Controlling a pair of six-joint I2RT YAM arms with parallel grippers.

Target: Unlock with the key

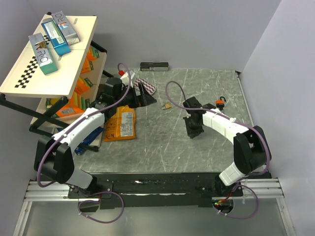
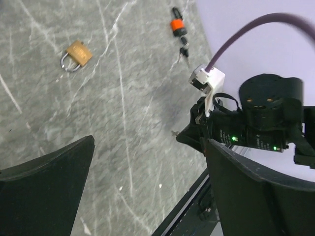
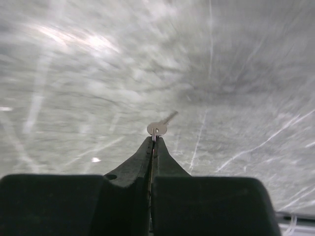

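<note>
A small silver key (image 3: 158, 128) sticks out past the tips of my right gripper (image 3: 153, 140), which is shut on it; the key stays sharp while the table behind it is blurred. From above, the right gripper (image 1: 193, 132) hangs low over the middle of the marble table (image 1: 162, 152). In the left wrist view the key (image 2: 173, 132) is a tiny speck at that gripper's tip. A brass padlock (image 1: 167, 105) (image 2: 76, 54) lies left of it. An orange-red padlock (image 1: 220, 102) (image 2: 177, 24) with dark keys (image 2: 184, 50) lies near the right wall. My left gripper (image 1: 141, 97) (image 2: 150, 147) is open and holds nothing.
A shelf rack (image 1: 44, 78) with boxes stands at the left. An orange packet (image 1: 120, 123) lies beside the left arm, with a patterned cloth (image 1: 146, 87) behind it. A dark bar (image 1: 154, 66) sits at the back edge. Walls close the back and right.
</note>
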